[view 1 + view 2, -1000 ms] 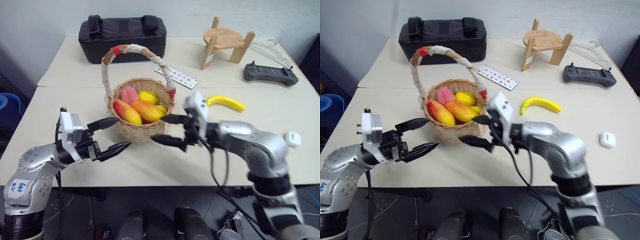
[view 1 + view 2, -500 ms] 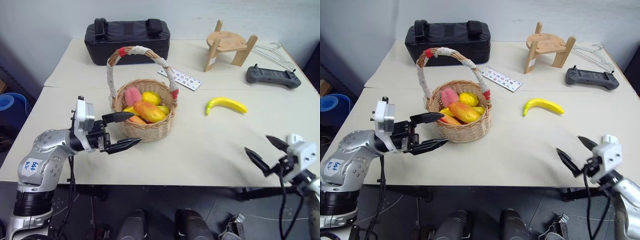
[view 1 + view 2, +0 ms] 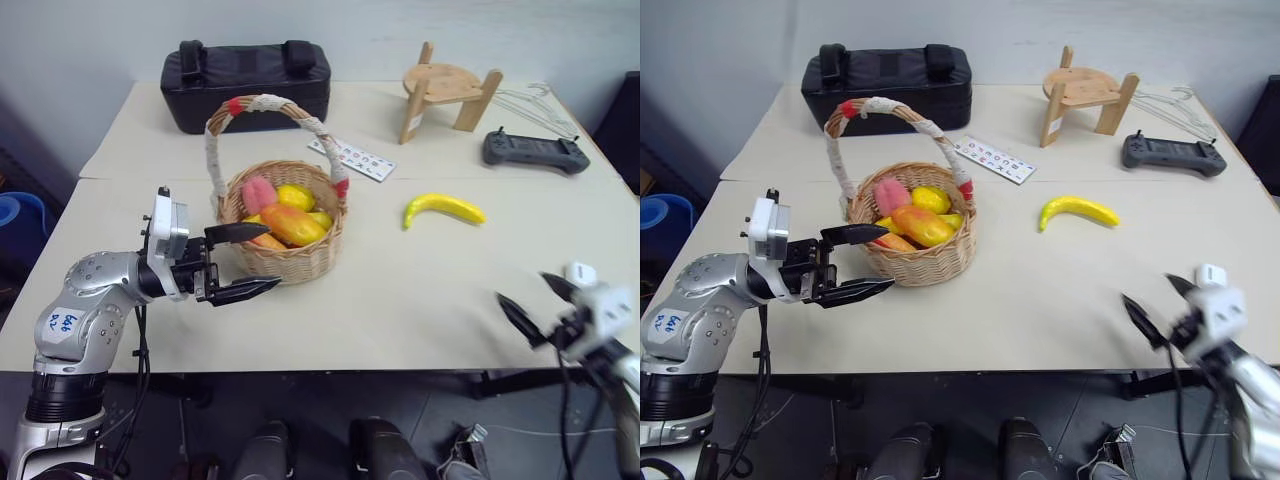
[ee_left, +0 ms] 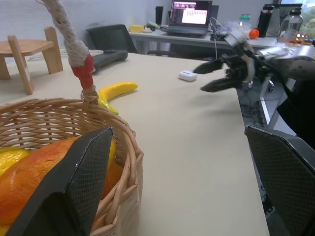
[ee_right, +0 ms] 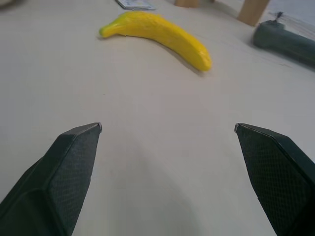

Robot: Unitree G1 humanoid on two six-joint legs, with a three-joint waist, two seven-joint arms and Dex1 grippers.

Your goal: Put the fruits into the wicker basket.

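One curved, glossy banana (image 3: 444, 208)

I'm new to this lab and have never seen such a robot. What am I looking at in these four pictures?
A humanoid robot with two arms faces a table. Two pictures come from its head, two from cameras on its wrists. The left gripper is open beside the wicker basket, which holds mangoes and other toy fruit. The right gripper, open and empty, hovers at the near edge, pointing toward the banana lying on the table. Farther back: a black bag, a wooden stand and a controller.
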